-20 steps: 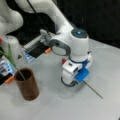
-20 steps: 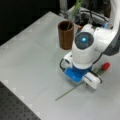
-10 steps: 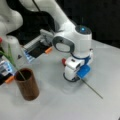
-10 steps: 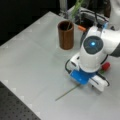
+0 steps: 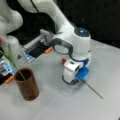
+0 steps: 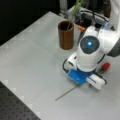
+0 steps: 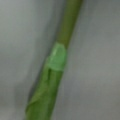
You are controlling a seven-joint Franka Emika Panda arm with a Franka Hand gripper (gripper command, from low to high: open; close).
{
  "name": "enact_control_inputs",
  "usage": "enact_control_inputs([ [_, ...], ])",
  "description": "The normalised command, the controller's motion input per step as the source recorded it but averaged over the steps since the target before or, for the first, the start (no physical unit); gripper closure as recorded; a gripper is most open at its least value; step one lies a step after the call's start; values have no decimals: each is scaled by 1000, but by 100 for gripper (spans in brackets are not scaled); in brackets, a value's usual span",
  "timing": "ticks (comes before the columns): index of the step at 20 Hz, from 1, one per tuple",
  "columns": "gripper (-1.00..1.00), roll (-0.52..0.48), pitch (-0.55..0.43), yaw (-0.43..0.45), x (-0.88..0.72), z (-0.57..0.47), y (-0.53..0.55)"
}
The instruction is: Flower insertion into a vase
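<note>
Down on the tabletop (image 6: 30,57), the tool (image 5: 75,77) sits over a flower stem (image 5: 93,91) — it is open, not pinching it. Likely risk: the thin stem slipping or bending — the vase (image 5: 27,83) stands well apart.

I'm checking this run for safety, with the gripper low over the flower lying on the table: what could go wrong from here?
1. The gripper sits right down at the table over the flower stem; pressing lower could jam it against the surface.
2. The stem is thin and long, so it may slip or swing if grasped.
3. The vase already holds a green stem, which leaves most of the mouth free; contact there might tip it.
</note>
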Motion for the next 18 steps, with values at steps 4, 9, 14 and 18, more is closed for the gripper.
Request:
enact_control_inputs([
  [4, 100, -33, -108, 125, -55, -203, -131],
  [9, 100, -38, -75, 88, -73, -194, -168],
  [14, 100, -42, -46, 79, -87, -184, -163],
  [18, 100, -49, -28, 75, -90, -172, -146],
])
